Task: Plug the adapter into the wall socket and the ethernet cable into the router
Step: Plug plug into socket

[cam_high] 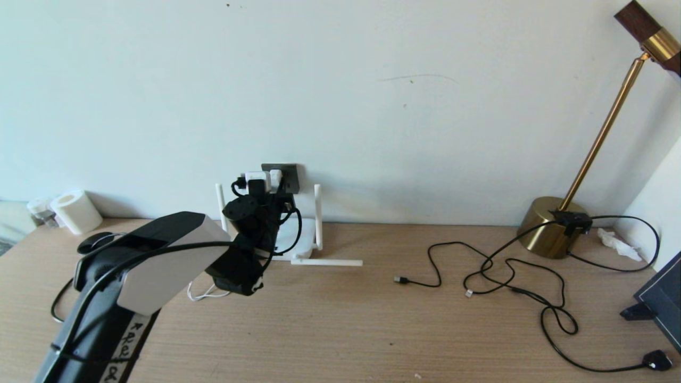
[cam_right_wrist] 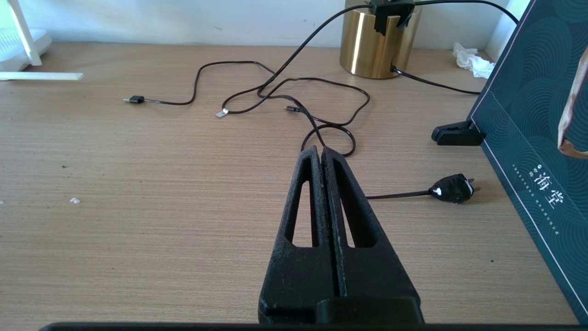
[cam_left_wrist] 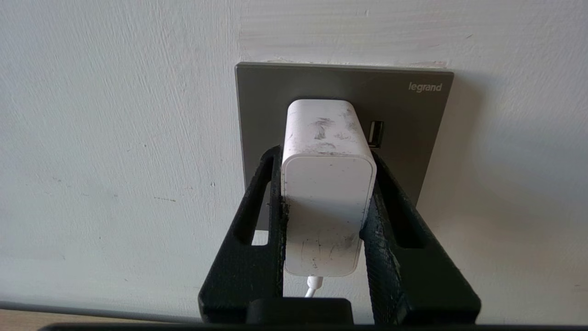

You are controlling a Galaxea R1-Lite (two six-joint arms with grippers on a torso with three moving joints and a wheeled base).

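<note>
The white adapter (cam_left_wrist: 327, 184) sits pressed against the dark grey wall socket (cam_left_wrist: 413, 128), beside its USB port. My left gripper (cam_left_wrist: 324, 154) is shut on the adapter, one black finger on each side. From the head view the left gripper (cam_high: 260, 187) reaches up to the socket (cam_high: 290, 178) on the wall, above the white router (cam_high: 304, 246). The adapter's thin white cord (cam_high: 199, 295) loops on the desk. My right gripper (cam_right_wrist: 319, 150) is shut and empty, low over the desk near a cable loop. I cannot pick out the ethernet cable with certainty.
Thin black cables (cam_high: 505, 266) with small plugs sprawl over the right of the desk, ending in a black plug (cam_high: 657, 360). A brass lamp base (cam_high: 550, 229) stands at the back right, a dark box (cam_high: 662, 298) at the right edge, a paper roll (cam_high: 77, 211) far left.
</note>
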